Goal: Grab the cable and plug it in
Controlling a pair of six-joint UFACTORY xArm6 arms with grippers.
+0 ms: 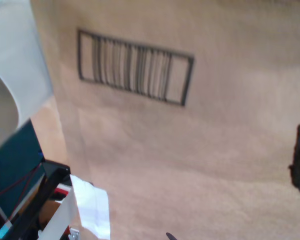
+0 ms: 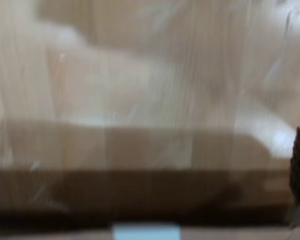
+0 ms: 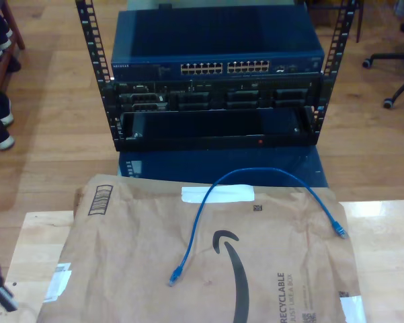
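One blue cable (image 3: 336, 225) lies loose on a flattened brown cardboard sheet (image 3: 141, 256), untouched by either arm. It forms an arch: its middle curves toward a rack of network equipment (image 3: 215, 74) at the far side of the exterior view, and its two ends trail back toward the near edge. One plug (image 3: 175, 275) rests near the middle of the cardboard, close to a printed black arrow; the other plug (image 3: 339, 231) sits nearer the exterior view's right edge of the sheet. The cable is thin, bright blue and limp, with small plugs too blurred to describe further.

The first wrist view looks down at plain cardboard and a printed barcode (image 1: 135, 67); the same barcode sits near the cardboard's corner at the exterior view's left, so my first gripper probably hangs over that side, with the cable lying toward the exterior view's right of it. The second wrist view is blurred wood. Both grippers are open.
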